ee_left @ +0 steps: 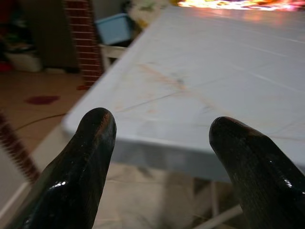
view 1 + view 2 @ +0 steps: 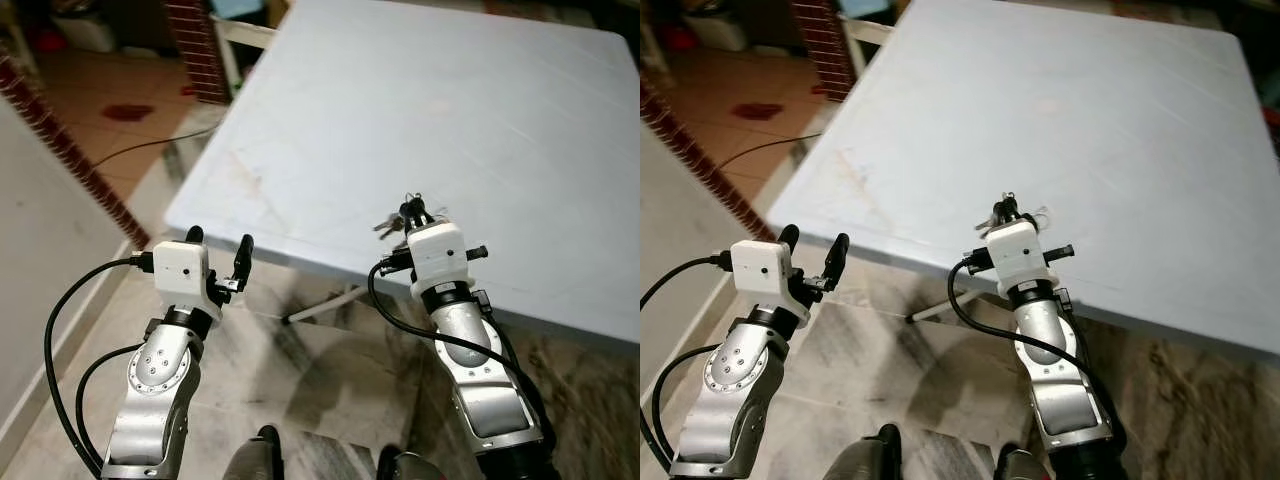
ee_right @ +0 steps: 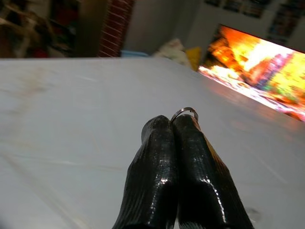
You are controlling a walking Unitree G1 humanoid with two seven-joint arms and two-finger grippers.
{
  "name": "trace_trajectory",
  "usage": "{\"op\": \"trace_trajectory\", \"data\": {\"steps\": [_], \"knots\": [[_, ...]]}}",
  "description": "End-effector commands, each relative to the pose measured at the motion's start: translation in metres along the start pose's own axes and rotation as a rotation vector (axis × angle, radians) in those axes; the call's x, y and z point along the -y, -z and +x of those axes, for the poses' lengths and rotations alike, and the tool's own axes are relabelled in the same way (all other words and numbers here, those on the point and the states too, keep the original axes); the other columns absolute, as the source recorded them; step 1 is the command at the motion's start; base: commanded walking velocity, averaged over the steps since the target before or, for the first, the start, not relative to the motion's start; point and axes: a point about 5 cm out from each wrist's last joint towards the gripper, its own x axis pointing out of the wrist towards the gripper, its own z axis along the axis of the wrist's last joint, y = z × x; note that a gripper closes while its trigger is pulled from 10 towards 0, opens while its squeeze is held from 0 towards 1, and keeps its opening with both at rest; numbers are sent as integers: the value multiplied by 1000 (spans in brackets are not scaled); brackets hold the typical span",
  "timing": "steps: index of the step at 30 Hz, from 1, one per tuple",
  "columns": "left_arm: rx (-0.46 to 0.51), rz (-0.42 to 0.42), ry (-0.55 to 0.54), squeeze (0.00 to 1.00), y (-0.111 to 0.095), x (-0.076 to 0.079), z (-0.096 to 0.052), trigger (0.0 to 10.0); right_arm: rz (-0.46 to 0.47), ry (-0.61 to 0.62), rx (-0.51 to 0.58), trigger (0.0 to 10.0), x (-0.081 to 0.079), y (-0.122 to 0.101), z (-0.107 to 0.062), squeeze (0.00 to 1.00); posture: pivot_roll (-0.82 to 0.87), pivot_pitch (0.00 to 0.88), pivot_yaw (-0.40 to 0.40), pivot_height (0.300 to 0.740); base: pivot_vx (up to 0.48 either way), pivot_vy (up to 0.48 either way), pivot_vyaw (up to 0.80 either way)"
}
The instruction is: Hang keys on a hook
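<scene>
The robot stands in front of a pale blue-grey table (image 2: 480, 110) and both of its arms are raised before it. The right gripper (image 2: 413, 208) is over the near edge of the table, and its two black fingers (image 3: 157, 176) are pressed together with no gap between them. They are closed on the keys (image 2: 392, 224): in the right wrist view a small metal key ring (image 3: 184, 111) comes out just at the fingertips, and in the head views a small bunch of silver keys shows beside the fingers; whether the keys touch the table, one cannot tell. The left gripper (image 2: 219, 243) is in front of the table's near left corner, over the floor (image 2: 300, 370), and it holds nothing. Its fingers (image 1: 81, 167) are spread wide apart, with a clear view of the table edge between them. The table top has some faint brownish marks near its left side. Behind the table there is a red brick pillar (image 2: 195, 45), and beside it a light blue box (image 1: 113, 27) is visible. A black cable (image 2: 140, 148) lies on the tiled floor at the left side. In the right wrist view a bright orange and yellow screen (image 3: 259, 62) glows beyond the far side of the table.
</scene>
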Motion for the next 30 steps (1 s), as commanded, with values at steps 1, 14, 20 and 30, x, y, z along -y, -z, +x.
{"op": "trace_trajectory", "data": {"steps": [1,14,20,30], "knots": [[-16,15,-21,0,3,-4,-2,10000,7,-13,7,10000,-3,-1,0,0,31,191,58,740,0,0,800],[-27,32,-52,0,6,-4,0,10000,13,-16,7,10000,-3,-1,0,0,28,187,56,740,0,0,800],[-32,35,-47,0,7,-3,0,10000,19,-18,6,10000,-3,-1,-1,0,26,186,58,740,0,0,800],[-45,68,-62,0,7,-2,3,10000,32,-18,-1,10000,-3,1,-2,0,19,184,58,740,0,0,800]]}}
